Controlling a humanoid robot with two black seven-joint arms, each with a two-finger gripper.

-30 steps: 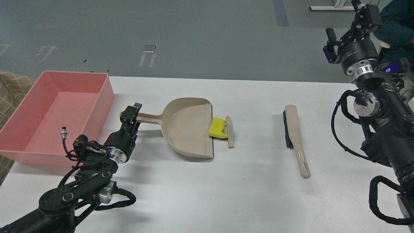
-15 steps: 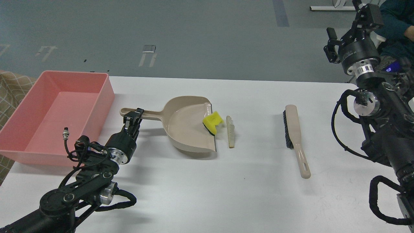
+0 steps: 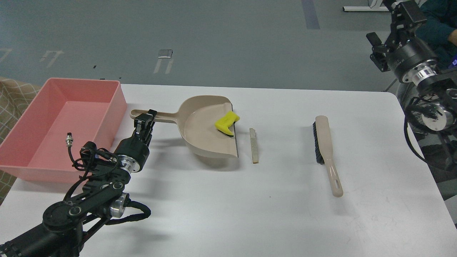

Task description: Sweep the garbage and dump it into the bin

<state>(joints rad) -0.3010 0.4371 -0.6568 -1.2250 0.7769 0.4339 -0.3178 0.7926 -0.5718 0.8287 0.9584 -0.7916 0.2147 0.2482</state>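
where the white table [image 3: 214, 214] meets its left edge, the pink bin [image 3: 43, 142] sits, a shallow rectangular tub with sloping walls, its visible floor bare. just right of it the left gripper [image 3: 144, 121] reaches up from the lower left, its two fingers clamped on the dustpan handle [image 3: 160, 116] near the handle's free end. the beige dustpan [image 3: 203, 135] is lifted and tilted, casting a shadow on the table below its lower edge, with its open lip facing right. one piece of the garbage, the bright yellow chunk [image 3: 225, 122] with a dark green side, lies inside the pan close to the lip, near the pan's upper corner. the other piece, the thin beige-and-white slice [image 3: 254, 145], lies flat on the table just right of the pan's lip, apart from it and running roughly parallel to it. neither piece is in the bin. further right, well apart from the slice, the beige brush [image 3: 326, 151] with black bristles lies on the table, bristles on its left side, handle pointing toward the near edge, and nothing touching it. at the far upper right the right gripper [image 3: 396, 14] is raised well above and beyond the table, away from every object; it is seen dark and partly cut off by the view's edge, so i cannot tell how its fingers stand.
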